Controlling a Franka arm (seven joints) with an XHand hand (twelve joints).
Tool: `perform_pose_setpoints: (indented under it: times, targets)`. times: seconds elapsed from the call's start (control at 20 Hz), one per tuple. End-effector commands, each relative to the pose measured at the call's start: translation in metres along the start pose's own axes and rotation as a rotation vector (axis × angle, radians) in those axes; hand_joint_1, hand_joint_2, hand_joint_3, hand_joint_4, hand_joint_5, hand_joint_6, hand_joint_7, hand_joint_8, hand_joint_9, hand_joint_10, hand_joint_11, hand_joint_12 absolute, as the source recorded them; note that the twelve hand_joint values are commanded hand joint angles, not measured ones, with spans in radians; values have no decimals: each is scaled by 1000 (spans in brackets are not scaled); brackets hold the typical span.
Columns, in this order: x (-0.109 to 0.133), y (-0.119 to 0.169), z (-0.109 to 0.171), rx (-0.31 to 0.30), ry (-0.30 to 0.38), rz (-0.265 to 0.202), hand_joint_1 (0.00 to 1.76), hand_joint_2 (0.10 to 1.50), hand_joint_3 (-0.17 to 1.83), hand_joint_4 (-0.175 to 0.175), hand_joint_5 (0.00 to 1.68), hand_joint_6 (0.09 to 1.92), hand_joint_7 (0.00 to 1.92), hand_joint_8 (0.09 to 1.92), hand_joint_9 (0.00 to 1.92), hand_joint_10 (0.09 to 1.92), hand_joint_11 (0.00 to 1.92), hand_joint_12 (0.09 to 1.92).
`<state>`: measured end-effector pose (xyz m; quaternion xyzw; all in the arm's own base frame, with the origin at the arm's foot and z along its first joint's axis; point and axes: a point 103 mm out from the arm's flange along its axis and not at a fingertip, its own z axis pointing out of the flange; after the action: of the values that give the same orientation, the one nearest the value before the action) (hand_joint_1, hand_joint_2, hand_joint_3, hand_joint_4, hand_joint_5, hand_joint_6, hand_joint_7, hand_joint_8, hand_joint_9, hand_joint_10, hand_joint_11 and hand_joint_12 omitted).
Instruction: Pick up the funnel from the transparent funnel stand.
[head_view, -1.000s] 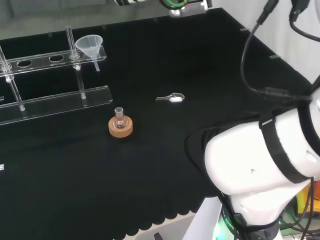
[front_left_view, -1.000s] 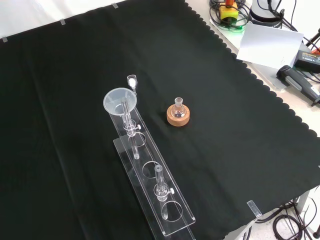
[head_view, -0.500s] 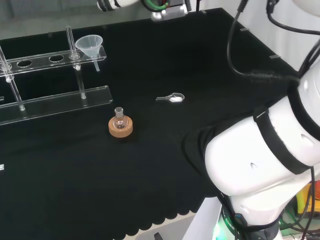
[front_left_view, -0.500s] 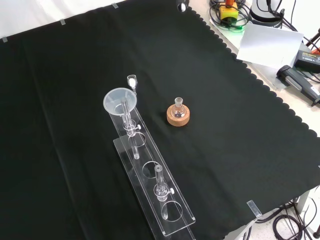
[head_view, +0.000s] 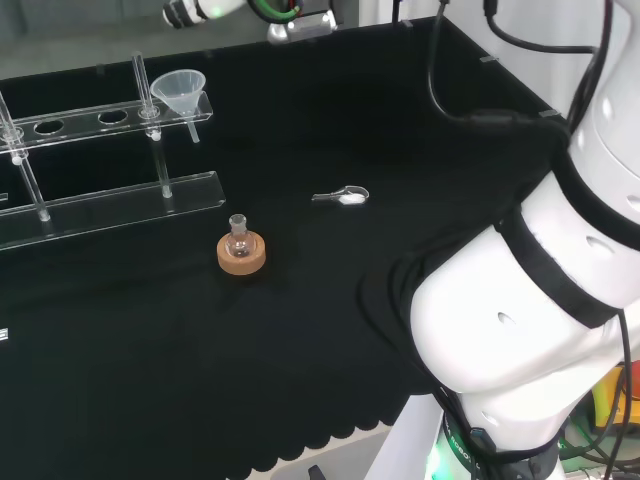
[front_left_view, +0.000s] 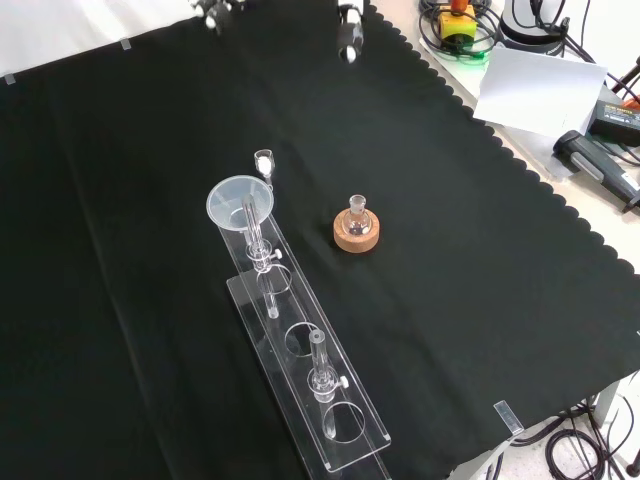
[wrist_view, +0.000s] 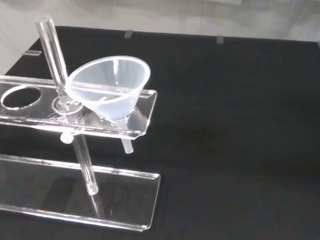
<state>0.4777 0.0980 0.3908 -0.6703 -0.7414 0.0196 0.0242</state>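
In the head view we see the translucent cone-shaped plastic funnel (head_view: 180, 90) sitting in the end hole of the upper shelf of the clear acrylic funnel stand (head_view: 110, 205), at the far left of the black cloth (head_view: 330, 300); its stem hangs down through the hole, so its long axis is upright. At the top edge of this view a white and black part of the hand (head_view: 195, 10) shows, above the funnel and a little to its right, well apart from it. We judge that the funnel lies below the hand and slightly to the left, so the coming move is mostly a descent. In the front view the funnel (front_left_view: 240, 203) sits at the far end of the stand (front_left_view: 320, 400), and tips of the hand (front_left_view: 347, 40) come in at the top, farther off than the funnel and apart from it. A small clear flask on a cork ring (front_left_view: 356, 232) stands just right of the stand. In the wrist view the funnel (wrist_view: 110, 92) rests in the shelf, beside an upright clear rod (wrist_view: 55, 60), with nothing holding it. The fingers are released, not clenched.
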Motion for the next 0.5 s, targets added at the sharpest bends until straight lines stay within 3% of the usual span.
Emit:
perform_pose_setpoints:
  times: [0.05,0.5]
  targets:
    - [21,33,21,13,10,-44,145,584,31,2,0,87,0,87,0,87,0,87]
    - [31,70,51,36,37,-48,163,592,32,1,0,87,0,87,0,87,0,87]
